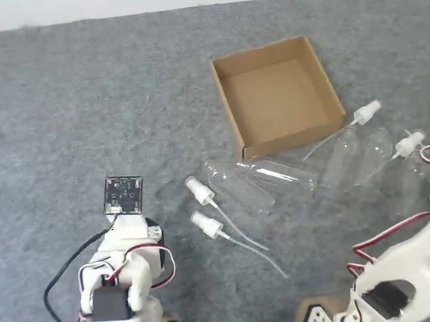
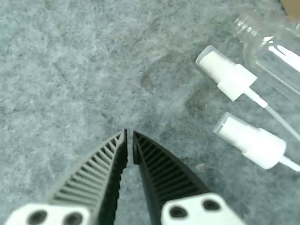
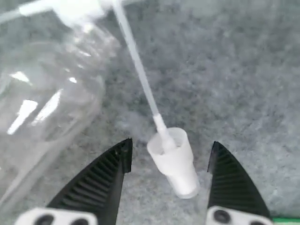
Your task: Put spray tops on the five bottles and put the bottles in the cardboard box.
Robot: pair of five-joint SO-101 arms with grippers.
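Observation:
The open cardboard box [image 1: 277,94] sits at the back middle of the grey mat. Several clear bottles lie on their sides in front of it, two at the left [image 1: 237,183] and three at the right [image 1: 340,157]. Two loose white spray tops [image 1: 200,190] [image 1: 208,225] lie left of them, and they also appear in the left wrist view [image 2: 229,77] [image 2: 251,140] beside a bottle neck [image 2: 272,42]. My left gripper [image 2: 129,137] is shut over bare mat. My right gripper [image 3: 171,145] stands open around a spray top [image 3: 176,164], next to a clear bottle [image 3: 47,93].
The left arm [image 1: 125,290] stands at the near left and the right arm [image 1: 423,261] at the near right. Two more spray tops [image 1: 366,113] [image 1: 409,143] lie by the right-hand bottles. Grey mat stretches bare across the left half.

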